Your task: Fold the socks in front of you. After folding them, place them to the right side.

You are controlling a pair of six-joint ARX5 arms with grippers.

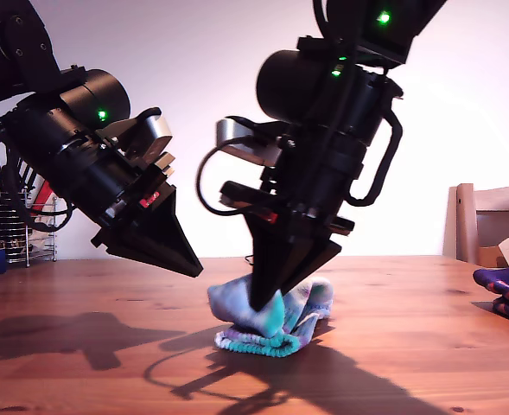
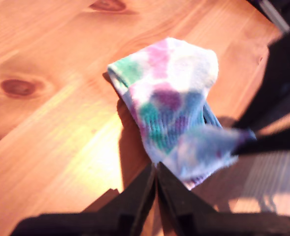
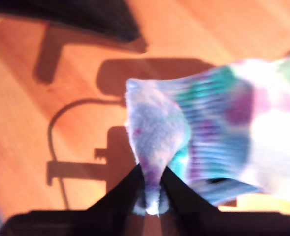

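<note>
The second gripper (image 1: 261, 303) comes down steeply from above, its dark wedge-shaped jaws pressed together on a raised fold of the tie-dye sock (image 1: 299, 327); the second wrist view shows the fabric pinched between its fingertips (image 3: 135, 184). Its arm rises almost upright above the sock, green lights lit on the wrist housing. The first gripper (image 1: 194, 270) hangs clear of the sock, off to the exterior view's left of it and higher, slanting down towards it. Its jaws meet tip to tip with nothing between them, and its arm slopes up and away from the sock.
</note>
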